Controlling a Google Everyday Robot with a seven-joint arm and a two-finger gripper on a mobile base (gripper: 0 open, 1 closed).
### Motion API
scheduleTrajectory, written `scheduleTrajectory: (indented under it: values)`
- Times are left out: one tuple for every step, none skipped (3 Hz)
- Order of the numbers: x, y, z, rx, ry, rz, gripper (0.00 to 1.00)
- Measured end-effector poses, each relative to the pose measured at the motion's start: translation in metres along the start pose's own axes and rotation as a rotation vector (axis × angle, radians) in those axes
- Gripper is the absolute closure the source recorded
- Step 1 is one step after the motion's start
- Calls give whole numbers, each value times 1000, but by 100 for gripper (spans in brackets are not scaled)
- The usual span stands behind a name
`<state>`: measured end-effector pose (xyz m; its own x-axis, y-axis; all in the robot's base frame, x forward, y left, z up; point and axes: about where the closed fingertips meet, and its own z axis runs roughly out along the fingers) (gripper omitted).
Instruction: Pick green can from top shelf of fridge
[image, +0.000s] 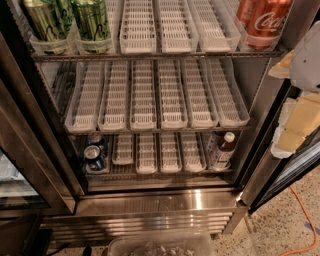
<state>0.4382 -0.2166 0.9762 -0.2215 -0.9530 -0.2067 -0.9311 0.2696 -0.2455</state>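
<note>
Two shiny green cans (92, 20) stand side by side in the two leftmost lane trays of the top shelf (160, 55), right at the front lip; their tops are cut off by the frame edge. The fridge (155, 202) is seen from in front with its inside exposed. My gripper (295, 125) shows as pale cream and white parts at the right edge, in front of the right door frame. It is far to the right of the green cans and lower than them.
Red Coca-Cola cans (262, 20) stand at the top shelf's right end. The middle rack holds white trays (145, 95). The lowest rack holds blue cans (94, 155) and a bottle (223, 149). A clear bin (160, 245) and an orange cable (305, 220) lie on the floor.
</note>
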Motion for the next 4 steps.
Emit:
scheduleTrajectory:
  values:
    - [0, 0, 0, 0, 0, 0, 0]
    - [-19, 14, 1, 15, -64, 37, 0]
    - [-71, 47, -2, 32, -184, 60, 0]
    - [-156, 86, -32, 73, -356, -30, 0]
